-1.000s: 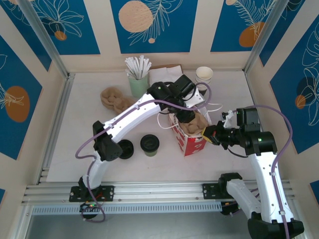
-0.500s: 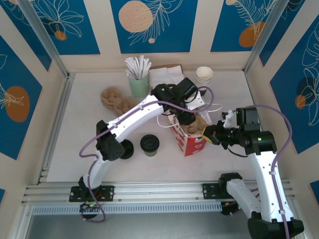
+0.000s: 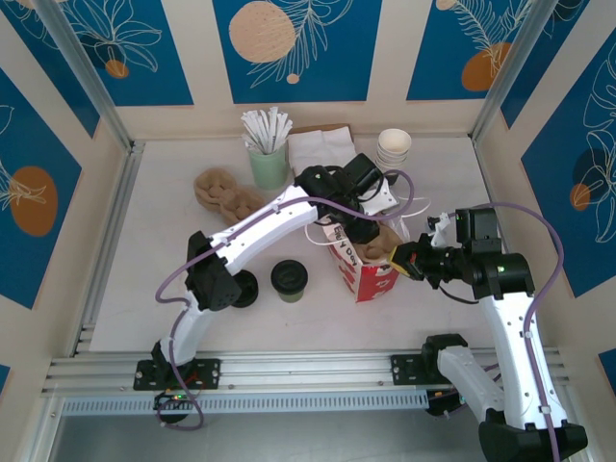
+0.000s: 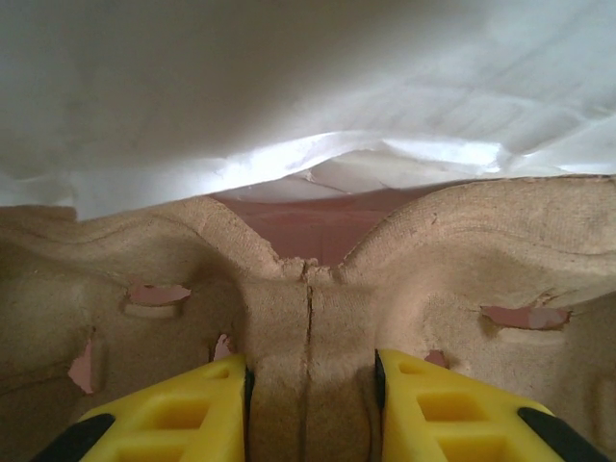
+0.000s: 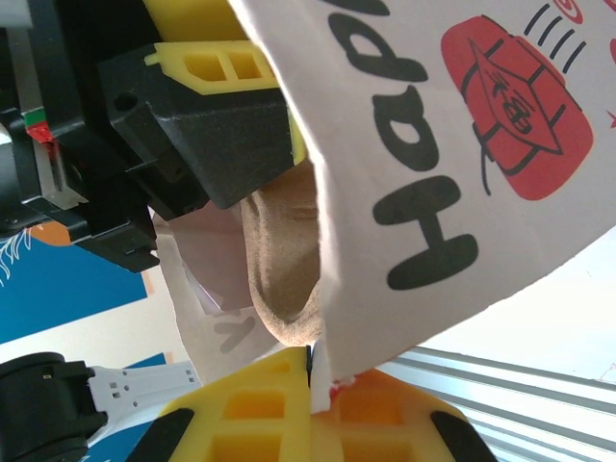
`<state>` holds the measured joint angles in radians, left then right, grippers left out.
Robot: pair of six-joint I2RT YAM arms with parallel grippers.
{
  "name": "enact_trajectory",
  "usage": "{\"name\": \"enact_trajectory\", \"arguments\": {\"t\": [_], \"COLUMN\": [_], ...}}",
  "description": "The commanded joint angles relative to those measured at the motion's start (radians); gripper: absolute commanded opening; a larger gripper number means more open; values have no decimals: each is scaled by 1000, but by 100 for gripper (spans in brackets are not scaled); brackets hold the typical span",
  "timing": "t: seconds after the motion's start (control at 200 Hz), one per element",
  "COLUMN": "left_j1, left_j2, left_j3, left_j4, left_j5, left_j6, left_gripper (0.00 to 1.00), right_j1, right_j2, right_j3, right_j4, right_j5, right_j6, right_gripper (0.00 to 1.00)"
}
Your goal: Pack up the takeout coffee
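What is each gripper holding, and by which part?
Left gripper clamps the brown moulded-pulp cup carrier by its centre ridge. Right gripper is shut on the top edge of the red-and-white printed paper bag.

Red bag [image 3: 373, 277], olive-green cup [image 3: 289, 280], tan tray [image 4: 481, 241]

Paper bag [image 5: 452, 144] — black lettering "HAPP" — cut off
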<state>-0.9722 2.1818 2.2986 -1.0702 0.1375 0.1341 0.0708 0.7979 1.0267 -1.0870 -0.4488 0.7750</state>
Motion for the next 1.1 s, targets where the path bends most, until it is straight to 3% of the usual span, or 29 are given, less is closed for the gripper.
{"name": "enact_trajectory", "arguments": {"t": [0.0,0.425,1.095], "left_j1": [-20,-20,-20], "left_j2": [44,40,4], "left_j3": [-35,-94,-256], "left_j4": [-10,2,153], "left_j5": [6,-1,-33], "left_j6": [21,22,-75], "left_gripper": [32,31,31], "right_j1": [6,12,21], "right_j2": [-11,-25,-50], "right_j3": [13,26,5], "right_j4": [3,-17,-13], "right_j5": [-14,19,28], "right_j6": [-29,-37,-25], "right_gripper": [0,0,0]}}
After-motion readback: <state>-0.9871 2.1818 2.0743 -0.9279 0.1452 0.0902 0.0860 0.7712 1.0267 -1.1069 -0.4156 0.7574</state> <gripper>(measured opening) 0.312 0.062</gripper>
